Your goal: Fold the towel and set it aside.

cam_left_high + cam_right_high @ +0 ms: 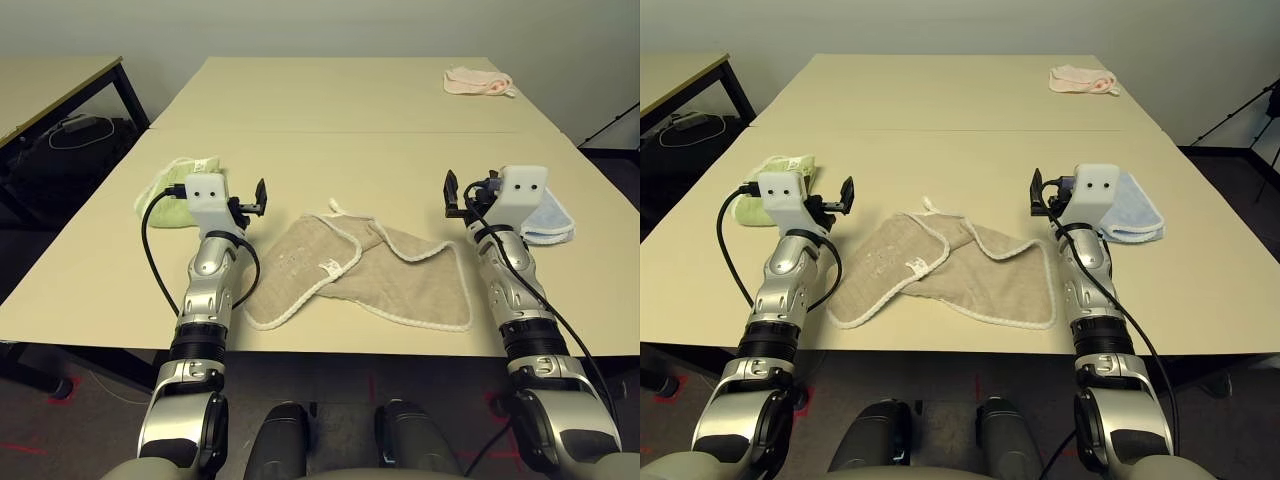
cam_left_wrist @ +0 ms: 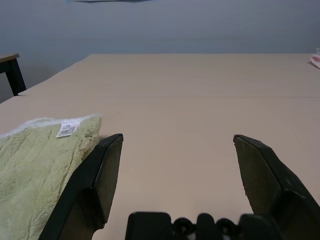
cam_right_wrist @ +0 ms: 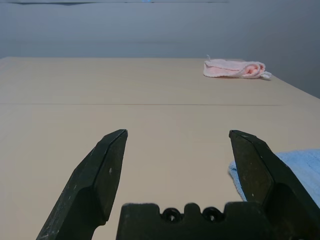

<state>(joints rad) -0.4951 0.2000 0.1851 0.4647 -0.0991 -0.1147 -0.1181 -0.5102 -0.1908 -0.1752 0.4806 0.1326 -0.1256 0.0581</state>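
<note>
Lying unfolded between arms, towel (image 1: pixel 365 272)

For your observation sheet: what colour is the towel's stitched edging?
White, around the tan towel; clearest in the left eye view.

Bare office-like lab: plain beige tables (image 1: pixel 330 110), grey wall (image 1: pixel 300 25), red floor marks (image 1: pixel 25 445).

The light green folded towel (image 1: pixel 178 190) at left is partly hidden behind the left arm's white wrist housing (image 1: pixel 208 193). At right, the light blue folded towel (image 1: pixel 549 218) sits half-covered by the right arm's housing (image 1: pixel 523 190). The small tag (image 2: pixel 68 129) on the green cloth is too tiny to read. The beige towel (image 1: pixel 360 270) lies doubled over, its underside out of sight.
</note>
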